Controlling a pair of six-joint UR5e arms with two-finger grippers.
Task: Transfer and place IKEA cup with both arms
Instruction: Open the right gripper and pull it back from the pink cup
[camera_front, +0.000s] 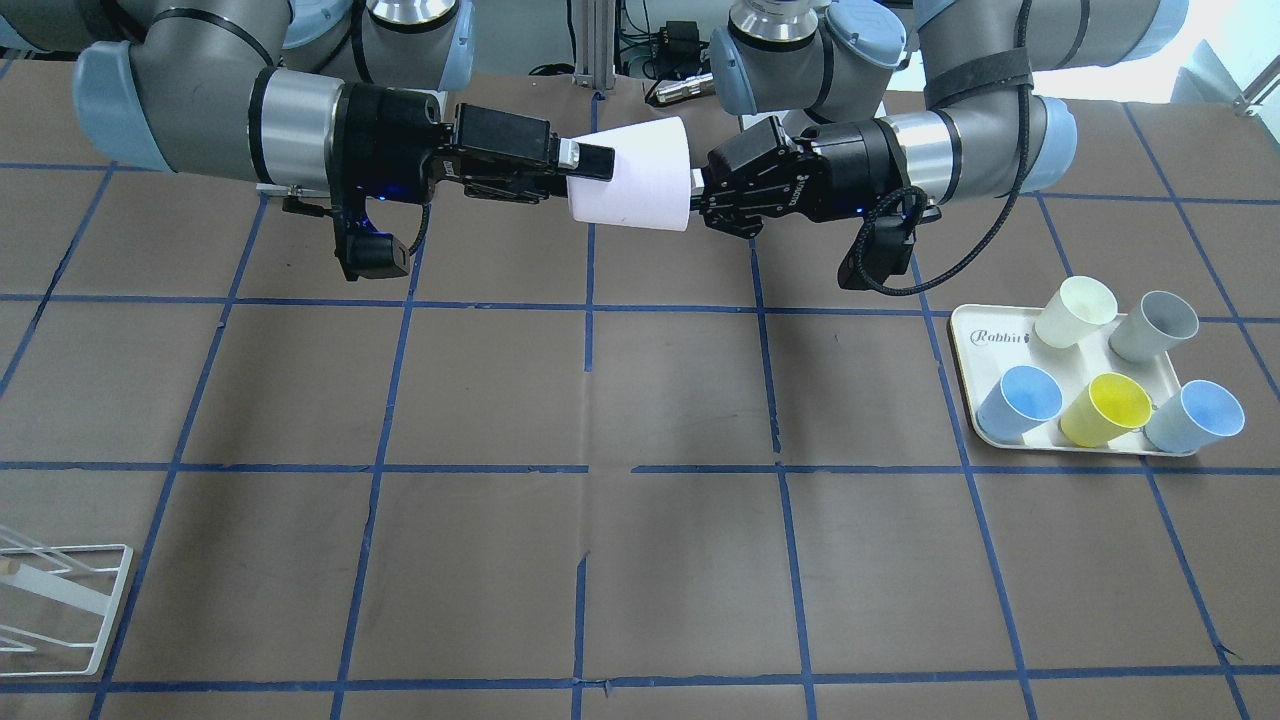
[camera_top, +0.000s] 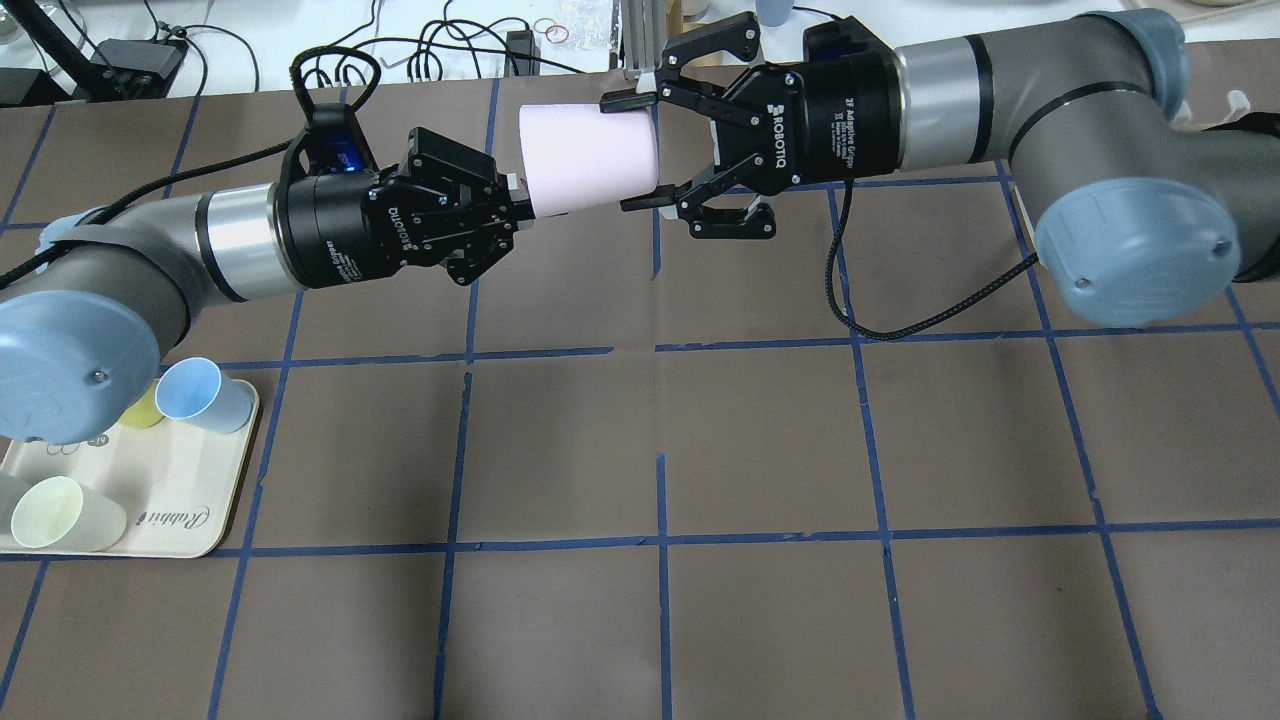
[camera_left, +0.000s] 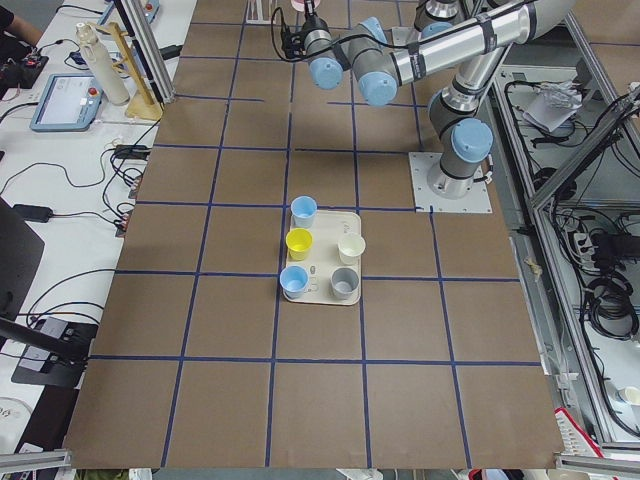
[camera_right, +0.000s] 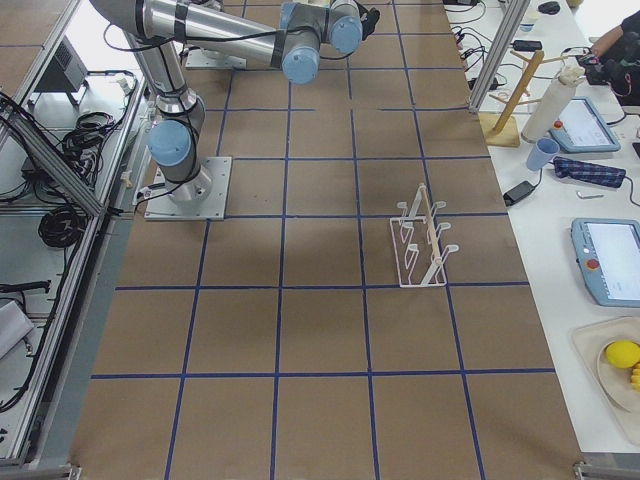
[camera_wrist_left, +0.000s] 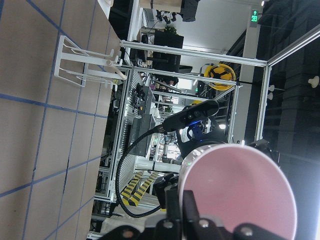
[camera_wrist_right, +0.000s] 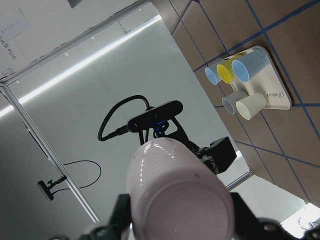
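Observation:
The pale pink IKEA cup (camera_top: 585, 160) lies on its side in mid-air between both grippers, above the far middle of the table; it also shows in the front view (camera_front: 640, 180). My left gripper (camera_top: 515, 205) is shut on the cup's wide rim end; in the left wrist view the cup's mouth (camera_wrist_left: 240, 195) fills the lower right. My right gripper (camera_top: 632, 152) is open, with one finger on each side of the cup's narrow base end. The right wrist view shows the base (camera_wrist_right: 180, 195) between the two fingers.
A cream tray (camera_front: 962, 345) on the robot's left side holds a cream-white cup (camera_front: 1075, 310), a grey cup (camera_front: 1153, 327), a yellow cup (camera_front: 1105, 408) and two blue cups. A white wire rack (camera_front: 60, 600) stands at the table's right front corner.

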